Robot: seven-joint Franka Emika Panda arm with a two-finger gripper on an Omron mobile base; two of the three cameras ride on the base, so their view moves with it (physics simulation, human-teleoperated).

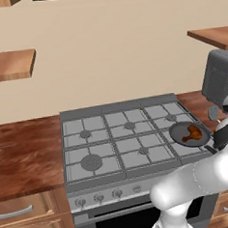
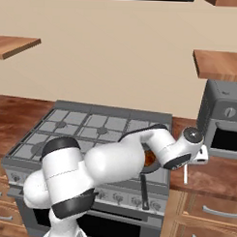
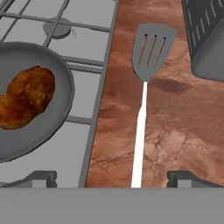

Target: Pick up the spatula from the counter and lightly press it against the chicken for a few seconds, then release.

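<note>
The spatula (image 3: 152,47) lies on the brown counter right of the stove, with its grey slotted head far from me and its white handle (image 3: 140,131) running back toward my hand. My gripper (image 3: 113,178) hovers above the handle's near end, open, one fingertip (image 3: 43,176) over the stove edge and the other over the counter. Nothing is between them. The browned chicken (image 3: 26,95) sits in a dark pan (image 3: 61,83) on the front right burner, left of the spatula. From the base views I see the chicken (image 1: 194,134), the pan (image 1: 178,132) and the spatula handle (image 2: 185,174).
A grey toaster oven (image 2: 223,123) stands on the counter just right of the spatula, close to its head. The pan's long black handle (image 2: 144,190) sticks out over the stove front. Wooden shelves (image 1: 10,63) hang on the wall.
</note>
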